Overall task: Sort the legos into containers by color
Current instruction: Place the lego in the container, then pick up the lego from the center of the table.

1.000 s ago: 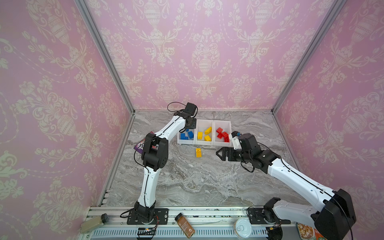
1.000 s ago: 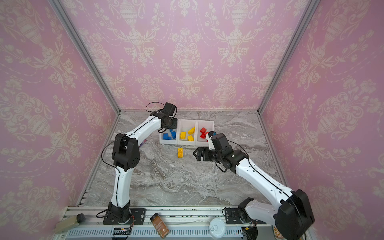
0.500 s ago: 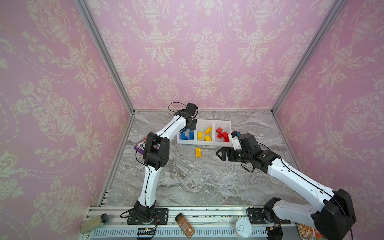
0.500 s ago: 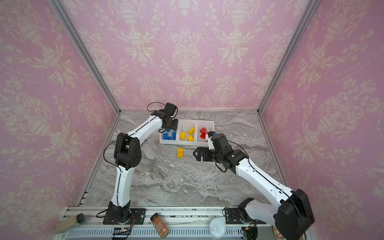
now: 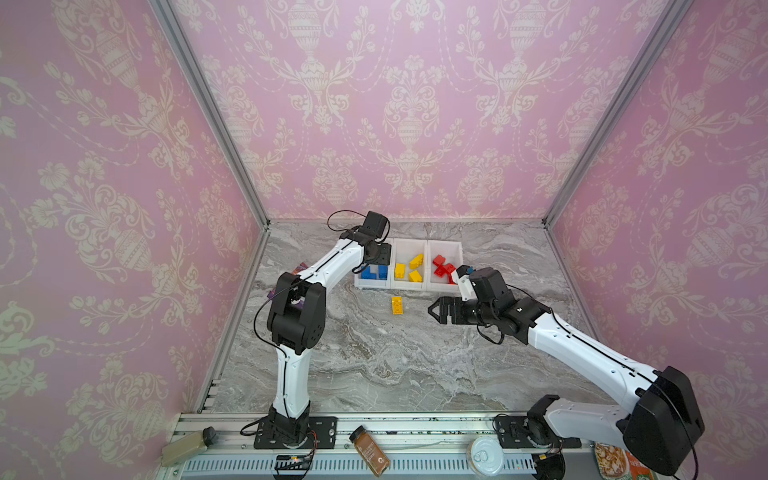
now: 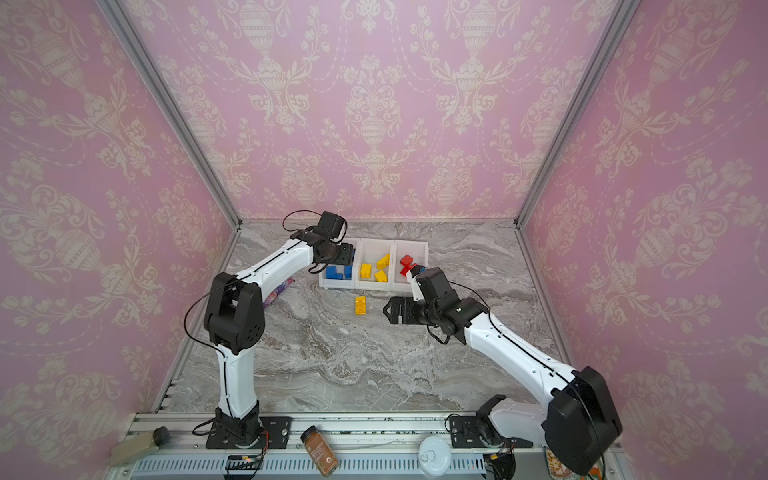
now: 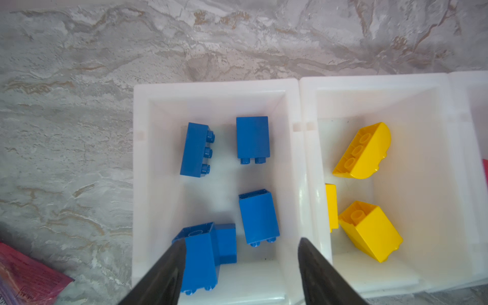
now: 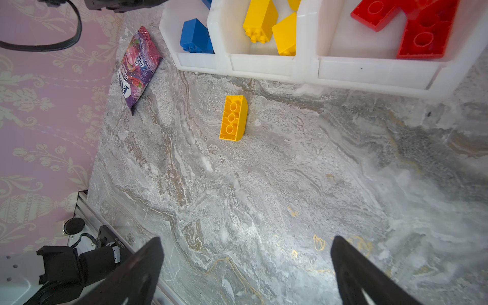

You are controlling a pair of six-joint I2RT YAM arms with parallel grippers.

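right gripper (image 8: 245, 240): spread, empty (nearer arm)
yellow brick (image 8: 233, 118): ahead, long axis across closing line
left gripper (image 7: 241, 241): parted, empty

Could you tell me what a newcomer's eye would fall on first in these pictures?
The pink damask walls dominate, then the three joined white containers at the far side of the marble table, holding blue, yellow and red legos separately. One yellow brick lies alone before them, the open right gripper near it; the open left gripper hangs over the blue bin.
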